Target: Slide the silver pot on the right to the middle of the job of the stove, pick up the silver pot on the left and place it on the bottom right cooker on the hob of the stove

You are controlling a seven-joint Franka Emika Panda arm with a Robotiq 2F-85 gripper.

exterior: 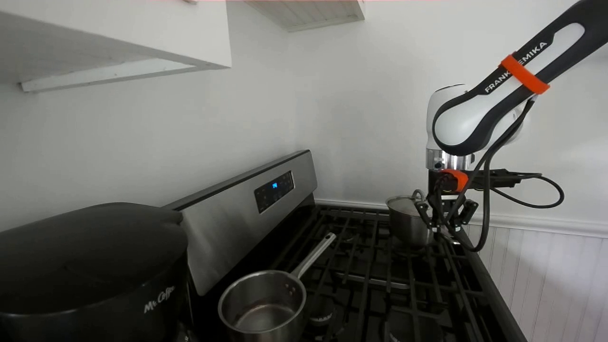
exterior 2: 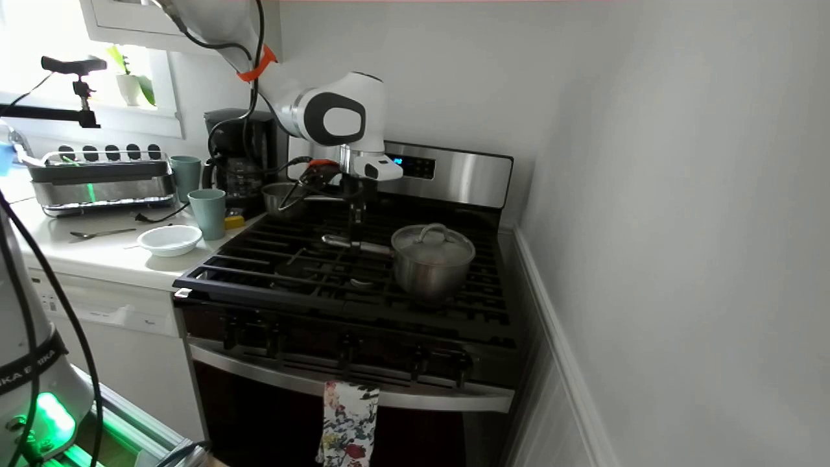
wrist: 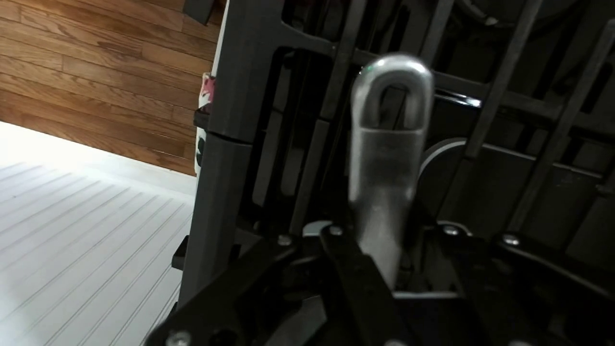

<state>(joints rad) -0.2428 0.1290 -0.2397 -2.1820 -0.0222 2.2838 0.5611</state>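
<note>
A silver pot with a lid appears to stand on the right part of the hob, and it also shows in an exterior view. Its long handle points left. My gripper is at this handle, also in an exterior view. In the wrist view the handle runs between the gripper's fingers, which look shut on it. The fingertips are dark and partly hidden there. A second silver pot, without a lid, is at the back left, partly behind cables in an exterior view.
The black stove grates lie around the pots. The steel back panel rises behind. A black coffee maker stands beside the left pot. A wall borders the hob's right side. Cups and a white bowl are on the counter.
</note>
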